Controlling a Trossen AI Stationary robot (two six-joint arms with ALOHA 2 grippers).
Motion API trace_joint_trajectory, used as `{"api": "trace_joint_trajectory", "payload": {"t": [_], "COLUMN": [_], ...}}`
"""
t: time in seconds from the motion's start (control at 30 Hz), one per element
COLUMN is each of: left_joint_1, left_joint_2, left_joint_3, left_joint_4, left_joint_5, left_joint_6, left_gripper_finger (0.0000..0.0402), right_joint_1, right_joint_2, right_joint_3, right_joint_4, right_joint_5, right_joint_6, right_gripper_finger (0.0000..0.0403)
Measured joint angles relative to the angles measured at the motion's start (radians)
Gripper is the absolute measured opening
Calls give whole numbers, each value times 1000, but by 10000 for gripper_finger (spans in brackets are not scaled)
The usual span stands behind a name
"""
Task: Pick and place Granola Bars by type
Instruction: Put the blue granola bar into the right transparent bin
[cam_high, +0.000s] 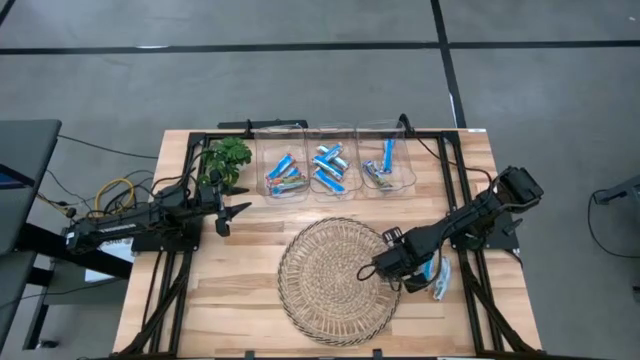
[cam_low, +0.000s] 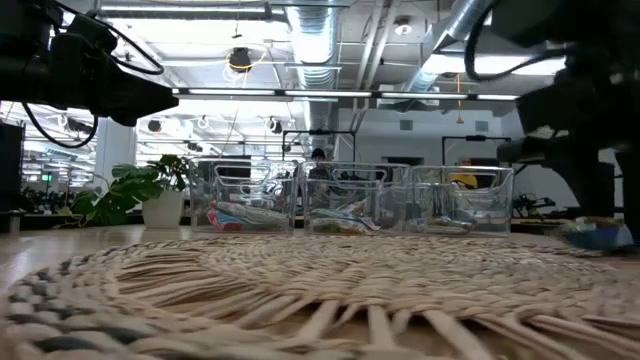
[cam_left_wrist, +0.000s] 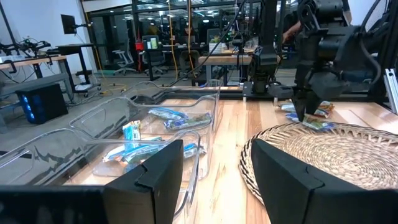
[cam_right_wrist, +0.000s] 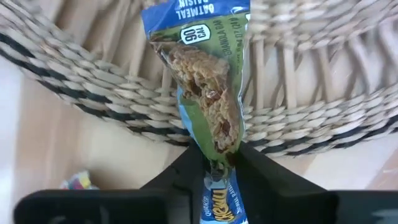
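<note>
the right gripper (cam_high: 399, 261) is down low at the edge of the round woven mat (cam_high: 330, 290), on the side near the right arm. its two dark fingers (cam_right_wrist: 186, 171) are closed tight on a granola bar (cam_right_wrist: 208, 93). this bar has a blue and green wrapper with a picture of oats on it. the bar lies across the rim of the mat, and one end of it sits pinched between the fingers.

a few more wrapped bars (cam_high: 440, 275) lie in a small heap on the wooden table (cam_high: 240, 280), just beside the mat and close to the right arm.

three clear bins (cam_high: 335, 165) stand in a row at the far side of the table. each one has bars in it. the left bin holds bars with blue and red on them (cam_high: 283, 175). the middle bin holds bright blue bars (cam_high: 330, 168). the right bin holds blue and pale bars (cam_high: 383, 165).

the left gripper (cam_high: 238, 210) waits above the table at the left side, near a small green plant (cam_high: 225, 158) in a white pot. its fingers (cam_left_wrist: 158, 171) are spread apart and hold nothing. the left bin is close in front of it.
</note>
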Motion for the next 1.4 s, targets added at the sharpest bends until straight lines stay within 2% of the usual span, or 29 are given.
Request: {"api": "trace_joint_trajectory", "payload": {"t": [0.43, 0.73, 0.97, 1.13, 1.27, 1.4], "left_joint_1": [0, 0, 0, 0, 0, 0], "left_joint_2": [0, 0, 0, 0, 0, 0], "left_joint_3": [0, 0, 0, 0, 0, 0], "left_joint_4": [0, 0, 0, 0, 0, 0], "left_joint_5": [0, 0, 0, 0, 0, 0], "left_joint_6": [0, 0, 0, 0, 0, 0], "left_gripper_finger": [183, 183, 183, 183, 183, 183], "right_joint_1": [-77, -165, -224, -267, -318, -395], "right_joint_2": [-137, -201, -209, -209, -209, -209], "right_joint_3": [0, 0, 0, 1, 1, 1], "right_joint_4": [184, 506, 803, 906, 908, 902], "right_joint_5": [-1, 0, -1, 0, 54, 180], "right_joint_6": [201, 287, 288, 288, 285, 264], "right_gripper_finger": [67, 67, 67, 67, 67, 67]}}
